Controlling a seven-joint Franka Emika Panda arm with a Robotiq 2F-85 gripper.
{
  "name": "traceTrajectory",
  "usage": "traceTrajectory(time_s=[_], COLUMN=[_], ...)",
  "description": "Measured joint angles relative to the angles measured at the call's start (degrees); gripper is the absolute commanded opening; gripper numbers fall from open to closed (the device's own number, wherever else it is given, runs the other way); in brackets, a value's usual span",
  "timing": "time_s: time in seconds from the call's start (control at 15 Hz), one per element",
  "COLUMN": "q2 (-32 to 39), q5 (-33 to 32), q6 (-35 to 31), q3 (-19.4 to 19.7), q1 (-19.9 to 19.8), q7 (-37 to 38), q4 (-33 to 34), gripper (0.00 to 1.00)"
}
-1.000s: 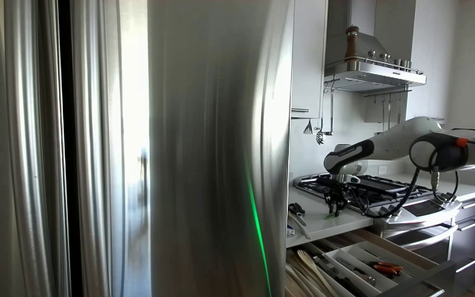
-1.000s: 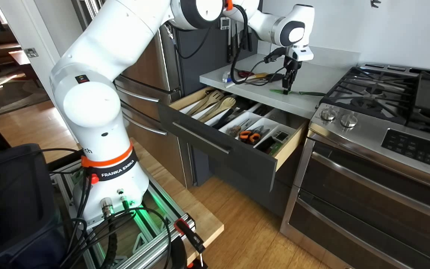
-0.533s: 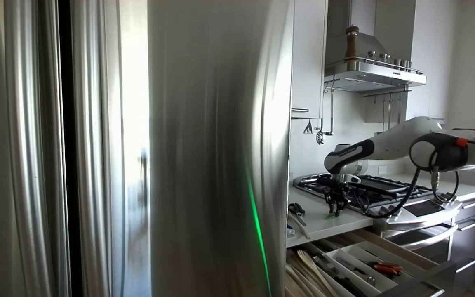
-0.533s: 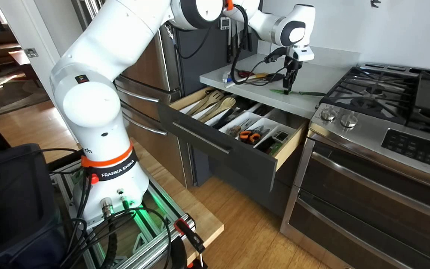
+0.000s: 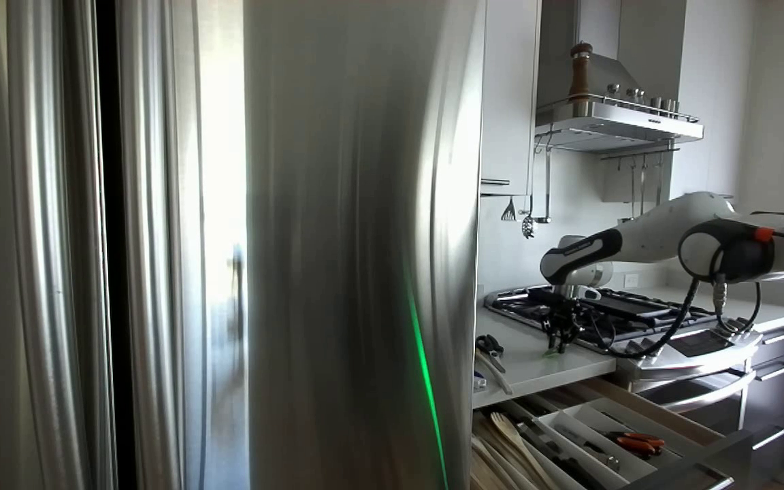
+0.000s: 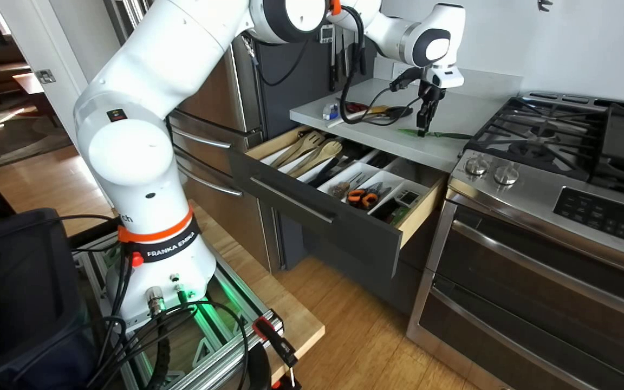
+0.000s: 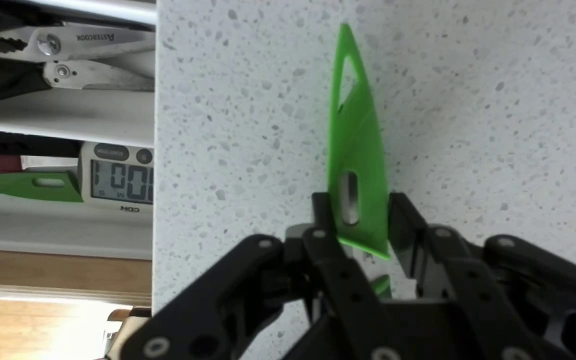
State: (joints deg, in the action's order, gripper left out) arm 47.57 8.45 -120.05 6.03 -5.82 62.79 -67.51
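Note:
A flat green sheath (image 7: 360, 135) with a slot and a pointed tip lies along the pale speckled counter (image 7: 248, 125) in the wrist view. My gripper (image 7: 359, 212) is shut on its wide end, a finger against each long edge. Silver metal shows through the slot. Behind the sheath, between my fingers, a short pale stretch leads to a second green piece (image 7: 381, 286), mostly hidden by the gripper. In an exterior view the sheath tip (image 6: 407, 131) sticks out left of the gripper, and a green and dark handle (image 6: 453, 135) extends right towards the stove.
Below the counter's front edge an open drawer (image 6: 317, 208) holds wooden utensils, orange-handled scissors (image 6: 363, 197), a timer (image 7: 120, 172) and another green sheath (image 7: 28, 186). Several tools (image 6: 382, 111) lie further back on the counter. The stove (image 6: 550, 135) stands to the right.
In the last half second my gripper has shifted slightly towards the stove, and the green sheath's tip has moved along with it. The handle's far end looks unmoved.

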Motion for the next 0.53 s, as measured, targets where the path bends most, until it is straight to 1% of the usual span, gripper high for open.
traceTrajectory(time_s=[0.53], q2=[0.04], q5=[0.01], q6=[0.69], q3=[-0.01], q1=[-0.57], q7=[-2.98], q4=[0.64], gripper=[0.08])
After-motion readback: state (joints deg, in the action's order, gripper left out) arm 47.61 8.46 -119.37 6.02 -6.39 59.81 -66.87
